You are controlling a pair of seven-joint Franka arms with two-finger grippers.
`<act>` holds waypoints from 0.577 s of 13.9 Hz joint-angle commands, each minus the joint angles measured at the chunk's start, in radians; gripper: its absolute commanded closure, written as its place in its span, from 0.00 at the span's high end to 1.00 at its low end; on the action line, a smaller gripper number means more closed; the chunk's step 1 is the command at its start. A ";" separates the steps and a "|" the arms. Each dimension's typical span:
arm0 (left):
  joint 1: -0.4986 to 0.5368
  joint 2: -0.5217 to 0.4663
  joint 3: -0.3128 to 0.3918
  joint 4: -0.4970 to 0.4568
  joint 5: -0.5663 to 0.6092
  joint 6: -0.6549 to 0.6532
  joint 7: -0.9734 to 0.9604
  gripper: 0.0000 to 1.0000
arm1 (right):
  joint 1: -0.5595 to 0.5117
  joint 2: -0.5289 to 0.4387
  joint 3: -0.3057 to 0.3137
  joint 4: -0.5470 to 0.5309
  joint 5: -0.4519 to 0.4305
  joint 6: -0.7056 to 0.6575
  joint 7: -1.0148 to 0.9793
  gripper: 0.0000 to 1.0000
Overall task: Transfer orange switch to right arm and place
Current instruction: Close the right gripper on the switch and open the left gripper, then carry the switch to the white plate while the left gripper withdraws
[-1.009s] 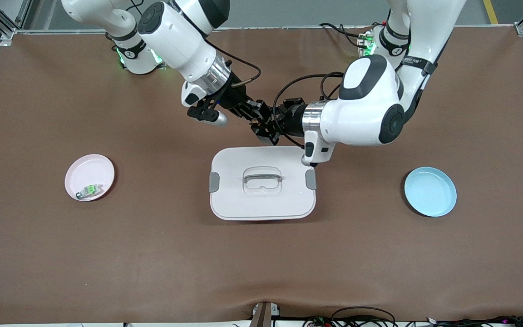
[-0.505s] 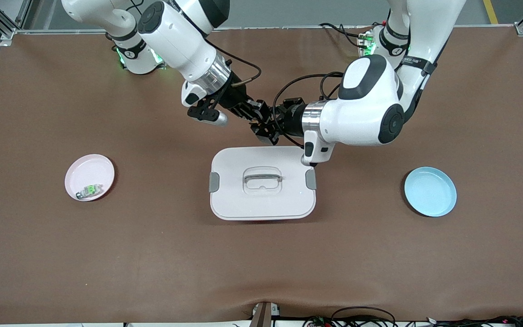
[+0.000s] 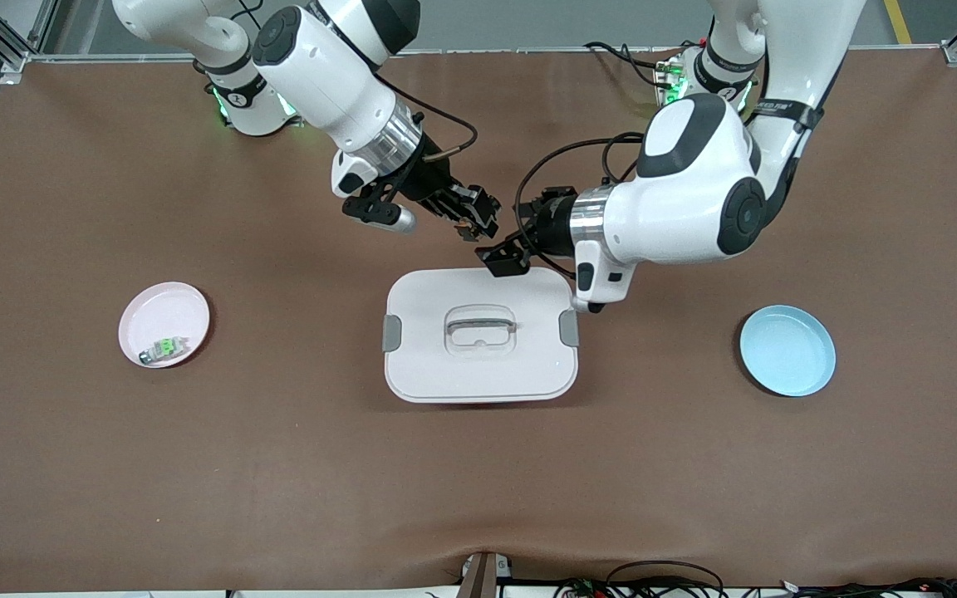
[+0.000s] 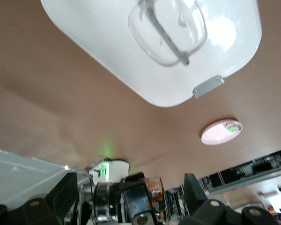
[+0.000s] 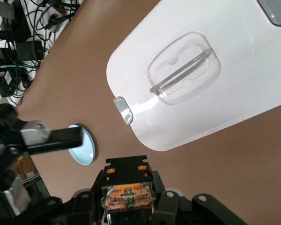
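The orange switch (image 5: 127,194), a small black block with an orange band, sits clamped between the fingers of my right gripper (image 5: 127,208), which is shut on it. In the front view the right gripper (image 3: 476,218) hangs with the switch (image 3: 468,226) over the table just off the white box's edge. My left gripper (image 3: 507,251) hangs beside it, over the box's edge. In the left wrist view the left gripper (image 4: 130,190) is open wide, touching nothing. The switch (image 4: 153,185) shows farther off in the right arm's grip.
A white lidded box (image 3: 480,374) with a clear handle lies mid-table. A pink plate (image 3: 164,307) holding a green-and-silver part (image 3: 164,347) lies toward the right arm's end. A blue plate (image 3: 787,350) lies toward the left arm's end.
The left gripper opened, let go of the switch and drew back toward the left arm's end. The right gripper kept its hold on the switch and barely moved.
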 commanded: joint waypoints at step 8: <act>0.191 -0.098 0.002 -0.004 0.509 -0.082 0.186 1.00 | -0.211 -0.176 0.004 0.001 -0.165 -0.562 -0.496 0.14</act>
